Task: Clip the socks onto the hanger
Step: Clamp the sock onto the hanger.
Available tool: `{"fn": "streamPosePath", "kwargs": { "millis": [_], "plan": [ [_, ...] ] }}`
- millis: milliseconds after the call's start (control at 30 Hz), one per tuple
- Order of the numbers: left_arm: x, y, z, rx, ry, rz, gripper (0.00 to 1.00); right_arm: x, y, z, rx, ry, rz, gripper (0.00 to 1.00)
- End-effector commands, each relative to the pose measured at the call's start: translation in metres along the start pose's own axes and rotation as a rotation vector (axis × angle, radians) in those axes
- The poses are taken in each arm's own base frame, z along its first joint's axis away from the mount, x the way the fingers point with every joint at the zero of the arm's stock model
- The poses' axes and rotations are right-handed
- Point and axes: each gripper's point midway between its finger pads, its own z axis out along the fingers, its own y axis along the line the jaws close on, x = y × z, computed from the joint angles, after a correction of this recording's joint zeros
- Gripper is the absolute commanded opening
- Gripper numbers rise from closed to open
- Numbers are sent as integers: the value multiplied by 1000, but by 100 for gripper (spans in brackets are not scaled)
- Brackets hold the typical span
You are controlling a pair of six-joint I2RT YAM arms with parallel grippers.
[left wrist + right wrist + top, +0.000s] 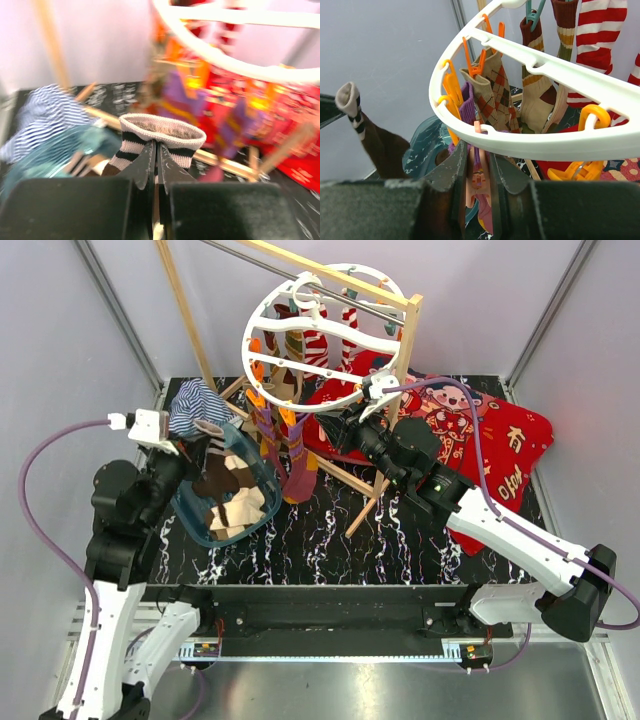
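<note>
My left gripper (pixel 203 443) (pixel 156 146) is shut on the cuff of a brown sock (pixel 162 131) with black and white stripes, held up above the basket; the same sock (pixel 370 135) hangs at the left of the right wrist view. The round white hanger (pixel 325 335) (pixel 545 142) hangs from the wooden frame. Argyle (pixel 495 85), purple (pixel 467 102) and red-white striped socks (pixel 600 35) hang from its clips. My right gripper (pixel 352 430) (pixel 479 155) is under the hanger's near rim, shut on a pale orange clip (pixel 481 177) dangling from the outer ring.
A teal basket (pixel 190 515) holding several more socks sits at the left, with a blue-white striped cloth (pixel 200 405) over its far edge. A red cartoon-print blanket (pixel 480 450) lies at the right. The wooden frame's post (pixel 405 350) stands just behind my right gripper.
</note>
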Motion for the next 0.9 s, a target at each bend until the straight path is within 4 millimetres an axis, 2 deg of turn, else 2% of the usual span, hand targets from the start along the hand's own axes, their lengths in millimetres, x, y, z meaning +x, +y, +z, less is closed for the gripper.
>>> {"fn": "streamPosePath", "kwargs": {
  "millis": [0,67,133,333,467,600,633,700,867],
  "plan": [
    [-7,-56,-10,305,-73,-7,0,-18,2,0,11,-55,24,6],
    [-10,-71,-14,377,-100,-23,0,-18,3,1,9,-58,34,6],
    [-4,-84,-15,440,-88,-56,0,-19,4,1,1,-59,39,6],
    [1,-120,-9,578,-96,-155,0,-22,6,1,-5,-63,47,6],
    [10,-138,3,589,-78,-197,0,-24,7,1,-8,-67,54,6],
    [29,-152,25,545,-33,-217,0,-24,8,2,-14,-67,55,5],
    [29,-159,25,559,-32,-224,0,-25,8,1,-14,-68,55,5],
    [39,-166,35,541,-7,-231,0,-26,9,1,-16,-69,59,5],
    [47,-174,52,511,25,-235,0,-27,8,-1,-17,-72,58,5]
  ]
}}
